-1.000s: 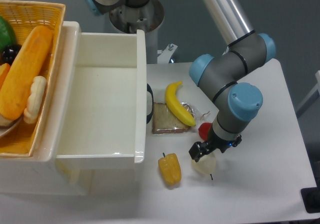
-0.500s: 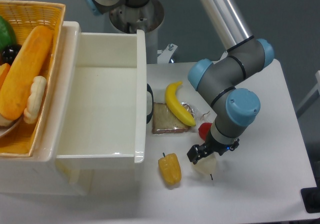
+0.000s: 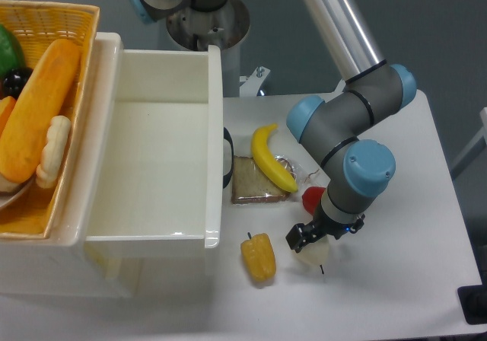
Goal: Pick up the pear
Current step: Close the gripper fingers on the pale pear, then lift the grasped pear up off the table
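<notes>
The claw (image 3: 313, 238) sits low over the pear (image 3: 313, 254) beside the pepper (image 3: 259, 256), and it is open.

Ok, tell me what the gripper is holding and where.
Nothing: the gripper sits just over the pear, with its fingers open. The pear looks still on the table.

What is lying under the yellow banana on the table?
The yellow plastic banana lies with its lower end across the corner of a brown square slice of bread and beside a clear crinkled wrapper. What the banana covers beneath its body cannot be seen.
</notes>
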You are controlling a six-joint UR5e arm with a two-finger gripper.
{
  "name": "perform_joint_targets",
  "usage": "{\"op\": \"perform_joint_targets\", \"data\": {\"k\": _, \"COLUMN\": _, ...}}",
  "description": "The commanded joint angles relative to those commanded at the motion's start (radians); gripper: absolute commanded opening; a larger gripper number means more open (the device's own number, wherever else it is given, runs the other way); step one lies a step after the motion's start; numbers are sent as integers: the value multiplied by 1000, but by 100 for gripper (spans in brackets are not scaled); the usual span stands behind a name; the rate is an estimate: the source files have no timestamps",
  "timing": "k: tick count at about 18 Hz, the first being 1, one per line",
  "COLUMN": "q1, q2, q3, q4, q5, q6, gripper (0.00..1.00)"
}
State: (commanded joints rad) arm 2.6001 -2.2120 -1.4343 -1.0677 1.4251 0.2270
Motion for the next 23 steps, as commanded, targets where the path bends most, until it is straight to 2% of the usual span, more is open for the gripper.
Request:
{"op": "perform_joint_targets", "data": {"k": 12, "q1": 0, "q2": -17, "q3": 0, "q4": 11, "q5": 2, "q6": 2, "gripper": 99}}
{"op": "perform_joint_targets", "data": {"k": 14, "q1": 0, "q2": -14, "q3": 0, "q4": 9, "q5": 2, "q6": 2, "gripper": 90}}
{"op": "perform_joint_targets", "data": {"k": 17, "q1": 0, "q2": -11, "q3": 2, "q4": 9, "q5": 2, "q6": 2, "gripper": 69}}
{"op": "perform_joint_targets", "data": {"k": 19, "q1": -2, "q2": -9, "q3": 2, "q4": 9, "q5": 0, "q6": 2, "gripper": 62}}
{"op": "perform_joint_targets", "data": {"k": 23, "q1": -14, "q2": 6, "q3": -3, "q4": 8, "q5": -2, "q6": 58, "gripper": 61}}
